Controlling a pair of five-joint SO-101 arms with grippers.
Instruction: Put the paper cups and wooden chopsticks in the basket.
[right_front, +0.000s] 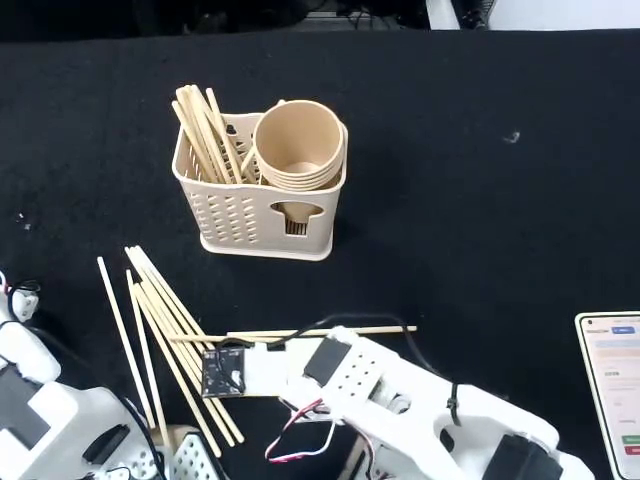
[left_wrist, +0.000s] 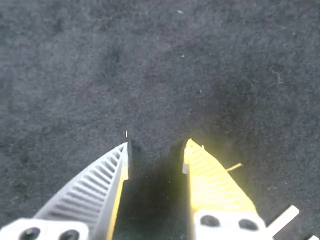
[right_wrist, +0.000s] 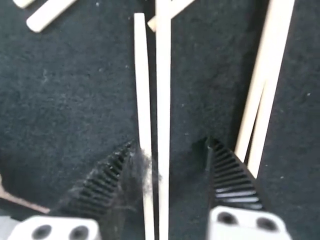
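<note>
Several loose chopsticks (right_front: 175, 330) fan over the tabletop (right_front: 480, 200) in the high view, well apart from the basket (right_front: 240, 215) already holding paper cups (right_front: 298, 140). Left wrist view: the left gripper (left_wrist: 155, 147) hangs open over bare tabletop. Right wrist view: the right gripper (right_wrist: 170, 150), the nearer one, stands open astride two chopsticks (right_wrist: 162, 75) running lengthwise straight ahead of it; another pair (right_wrist: 260, 100) just outside the jaws may crowd the pinch.
</note>
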